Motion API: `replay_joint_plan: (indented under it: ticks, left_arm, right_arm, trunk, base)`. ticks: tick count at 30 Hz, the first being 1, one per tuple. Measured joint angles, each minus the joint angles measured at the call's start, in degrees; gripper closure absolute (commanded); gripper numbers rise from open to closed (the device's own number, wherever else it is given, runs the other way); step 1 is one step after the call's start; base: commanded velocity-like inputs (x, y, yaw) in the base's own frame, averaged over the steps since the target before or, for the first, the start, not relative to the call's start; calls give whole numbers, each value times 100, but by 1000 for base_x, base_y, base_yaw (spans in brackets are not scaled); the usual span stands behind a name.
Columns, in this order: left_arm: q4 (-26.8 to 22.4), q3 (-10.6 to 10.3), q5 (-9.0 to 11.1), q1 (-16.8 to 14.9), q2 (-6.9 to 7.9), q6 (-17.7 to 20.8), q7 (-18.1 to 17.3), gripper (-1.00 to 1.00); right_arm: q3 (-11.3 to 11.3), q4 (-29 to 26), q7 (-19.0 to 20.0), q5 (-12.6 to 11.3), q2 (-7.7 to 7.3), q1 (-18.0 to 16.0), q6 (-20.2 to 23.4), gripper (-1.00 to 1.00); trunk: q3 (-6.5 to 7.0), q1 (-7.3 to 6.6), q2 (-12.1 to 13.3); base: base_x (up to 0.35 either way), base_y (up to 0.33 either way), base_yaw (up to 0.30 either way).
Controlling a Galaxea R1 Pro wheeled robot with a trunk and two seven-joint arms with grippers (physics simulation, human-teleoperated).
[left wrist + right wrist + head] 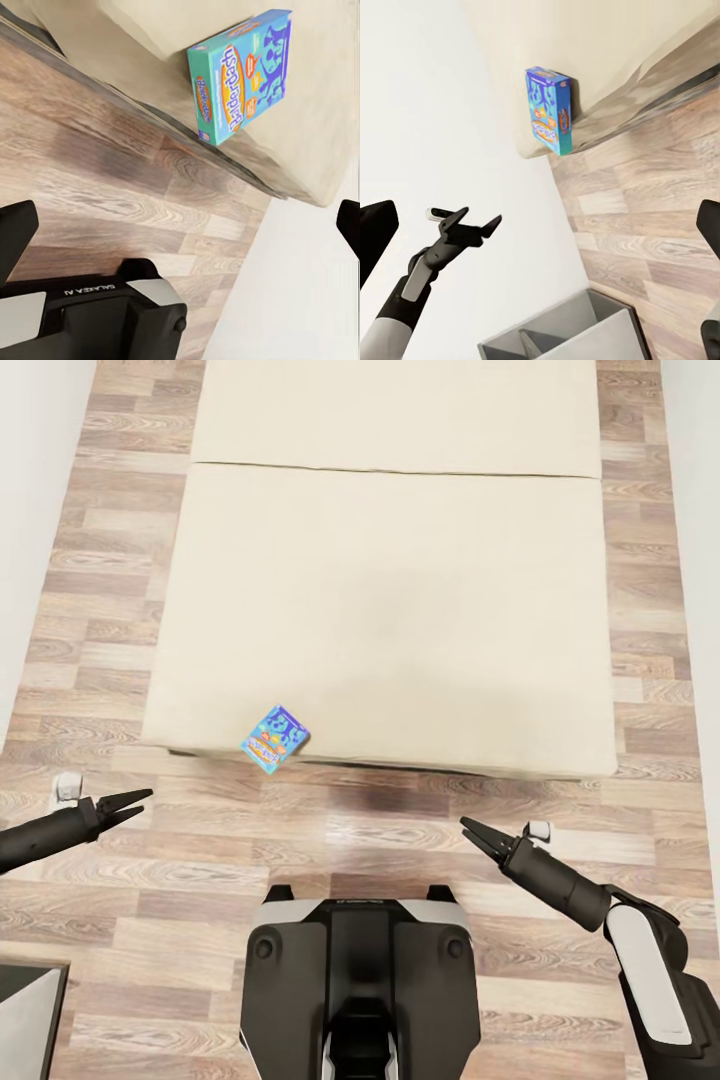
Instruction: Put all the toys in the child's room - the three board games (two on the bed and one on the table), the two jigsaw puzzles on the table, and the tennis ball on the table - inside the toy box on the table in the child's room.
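A blue board game lies flat on the bed, right at the near edge of the cream mattress, left of the middle. The same box, with its teal side and cartoon cover, appears as the board game in the left wrist view and as the board game in the right wrist view. My left gripper hovers open over the floor, below and left of the box. My right gripper is open too, lower and well to the right. Nothing is between either pair of fingers.
Wood-plank floor runs between my base and the bed. White walls flank the room on both sides. A dark grey furniture corner pokes in by my left side, seen in the right wrist view as a grey piece.
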Motion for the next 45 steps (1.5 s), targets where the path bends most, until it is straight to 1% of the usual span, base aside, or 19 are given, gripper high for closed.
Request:
replay_joint_plan:
  ticks: [9, 29, 41, 45]
  left_arm:
    - [-1, -6, -11, 16, 4, -16, -117, -100]
    - [-1, -25, -18, 39, 2, -19, -136, -100]
    - [-3, -66, -17, 48, -4, -18, -144, -100]
    - [-3, -118, -15, 48, -4, -22, -145, -100]
  right_arm:
    - [2, 0, 13, -1, 8, 49, -16, -100]
    - [12, 5, 11, 2, 13, 140, -23, -100]
    - [37, 9, 3, 2, 12, 150, -340, -100]
    - [52, 17, -5, 17, 16, 151, -403, -100]
  trunk:
    - [83, 0, 0]
    - [272, 0, 0]
    - [385, 0, 0]
    - [423, 0, 0]
  base:
    - [0, 0, 0]
    - [0, 0, 0]
    - [0, 0, 0]
    - [0, 0, 0]
